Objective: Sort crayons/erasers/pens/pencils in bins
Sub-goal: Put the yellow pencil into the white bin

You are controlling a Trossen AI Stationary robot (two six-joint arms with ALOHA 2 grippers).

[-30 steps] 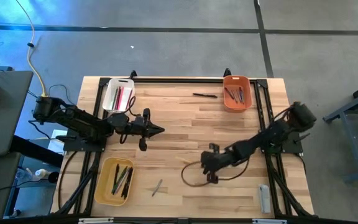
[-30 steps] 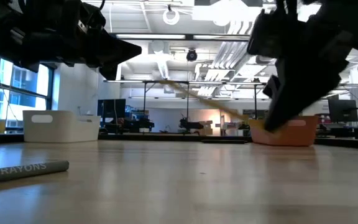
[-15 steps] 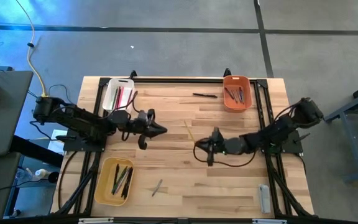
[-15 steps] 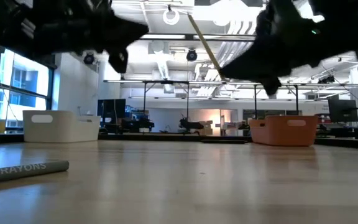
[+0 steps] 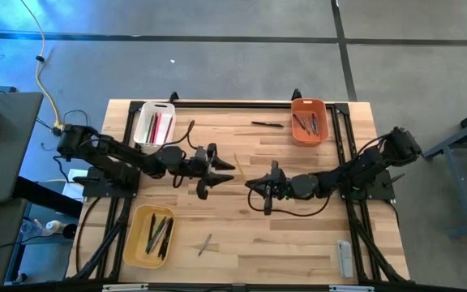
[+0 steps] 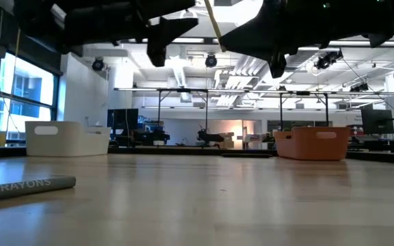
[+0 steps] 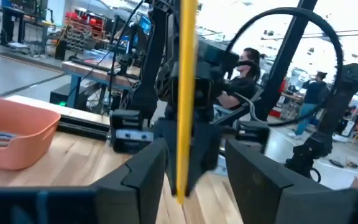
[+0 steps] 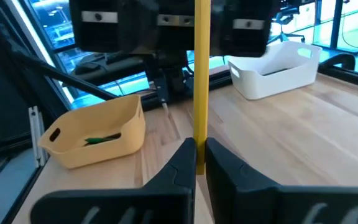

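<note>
Yellow pencil (image 5: 241,163) clamped in right gripper (image 5: 250,183), mid-table, tip toward left gripper (image 5: 232,167). Low view: pencil (image 6: 215,22) aloft between both grippers. Left wrist: fingers (image 7: 143,175) spread just short of pencil (image 7: 186,93). Right wrist: fingers (image 8: 180,172) pinching pencil (image 8: 201,81); yellow bin (image 8: 98,134), white bin (image 8: 278,68) beyond.

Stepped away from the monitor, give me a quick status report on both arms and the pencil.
Right gripper shut on yellow pencil, mid-table. Left gripper open just short of the pencil, not closed. Pencil between them.
</note>
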